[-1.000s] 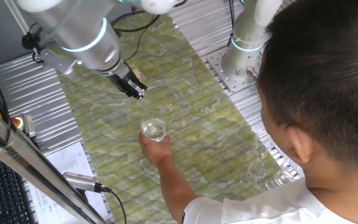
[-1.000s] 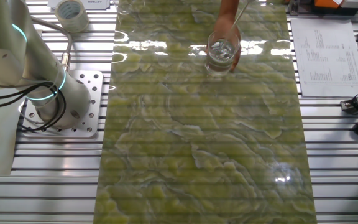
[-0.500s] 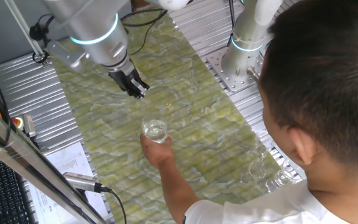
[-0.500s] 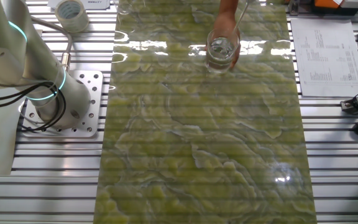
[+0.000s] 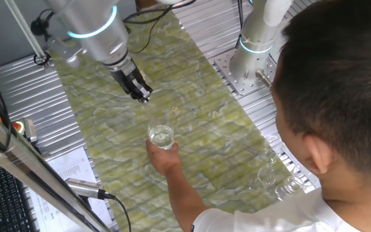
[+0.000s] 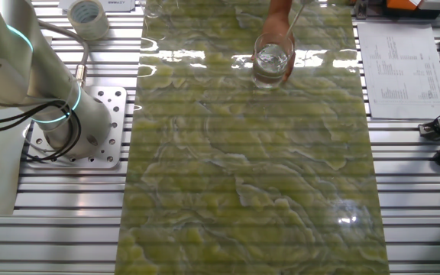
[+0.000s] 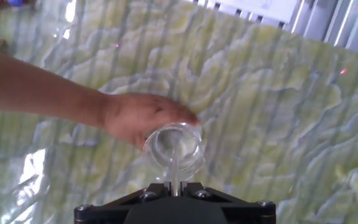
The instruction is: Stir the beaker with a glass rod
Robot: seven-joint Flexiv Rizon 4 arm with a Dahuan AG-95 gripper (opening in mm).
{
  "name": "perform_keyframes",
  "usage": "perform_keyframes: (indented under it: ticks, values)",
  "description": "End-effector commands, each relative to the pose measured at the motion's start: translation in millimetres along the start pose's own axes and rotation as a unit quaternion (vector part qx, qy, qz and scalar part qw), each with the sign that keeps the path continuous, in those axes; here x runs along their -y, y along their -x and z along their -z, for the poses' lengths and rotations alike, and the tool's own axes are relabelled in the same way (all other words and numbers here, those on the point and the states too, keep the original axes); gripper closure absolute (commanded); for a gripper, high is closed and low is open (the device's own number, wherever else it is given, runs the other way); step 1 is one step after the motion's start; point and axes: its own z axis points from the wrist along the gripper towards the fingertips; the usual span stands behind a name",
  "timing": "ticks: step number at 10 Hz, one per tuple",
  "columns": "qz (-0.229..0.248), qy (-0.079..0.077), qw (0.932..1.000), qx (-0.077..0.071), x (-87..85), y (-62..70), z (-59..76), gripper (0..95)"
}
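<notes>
So from one fixed view we see the end effector (image 5: 142, 96) hanging above the beaker (image 5: 161, 136), which a person's hand (image 5: 163, 156) holds above the tabletop (image 5: 205, 129). Other fixed view: the glass rod (image 6: 295, 17) slants down toward the beaker's rim. Hand view: the end effector's clamped on the rod, stirring in the beaker.

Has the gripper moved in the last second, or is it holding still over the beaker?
It has moved slightly, tilting as it stirs. In one fixed view the gripper hangs above the beaker as before, which is held about where it was.
</notes>
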Motion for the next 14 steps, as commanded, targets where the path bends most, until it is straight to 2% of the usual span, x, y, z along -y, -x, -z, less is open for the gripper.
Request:
perform_keyframes:
  ticks: [1, 3, 4, 6, 7, 11, 14]
  values:
    - [0.019, -0.022, 0.9988, -0.040, -1.2, 0.5, -0.8, 95.0]
    - [0.028, -0.041, 0.9978, -0.044, -1.2, 0.5, -0.9, 95.0]
    - [0.029, -0.044, 0.9980, -0.035, -1.2, 0.5, -0.9, 95.0]
    - [0.032, -0.053, 0.9980, -0.001, -1.3, 0.6, -0.9, 95.0]
    - [0.034, -0.057, 0.9978, 0.008, -1.5, 0.7, -1.1, 95.0]
    - [0.032, -0.058, 0.9976, 0.018, -3.1, 2.1, -3.1, 95.0]
    - [0.029, -0.056, 0.9979, 0.018, -5.6, 4.2, -6.2, 95.0]
